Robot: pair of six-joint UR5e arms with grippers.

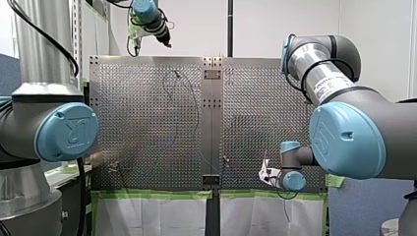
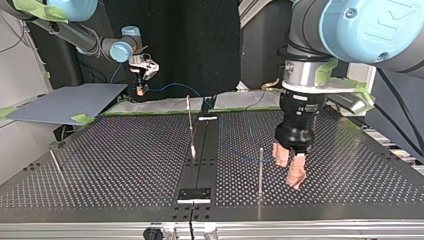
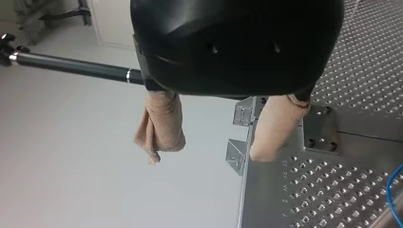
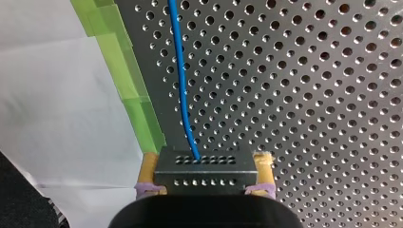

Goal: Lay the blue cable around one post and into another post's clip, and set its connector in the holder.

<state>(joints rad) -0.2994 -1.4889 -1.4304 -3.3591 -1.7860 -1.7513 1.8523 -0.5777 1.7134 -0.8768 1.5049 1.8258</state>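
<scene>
You'll see the left end effector [image 3: 206, 154] with its beige padded fingers [image 3: 161, 126] spread apart and nothing between them. The perforated bench [image 3: 332, 190] lies under one finger, with two small metal brackets [image 3: 236, 154] at its edge ahead of the gap. A bit of blue cable [image 3: 392, 190] shows well off to that side, and a black rod [image 3: 71, 66] runs out beside the other finger.

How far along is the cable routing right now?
The cable already runs around one post. My right gripper grips the connector, with the blue cable trailing. My left gripper is open and empty. Left to do: clipping and seating the connector.
</scene>
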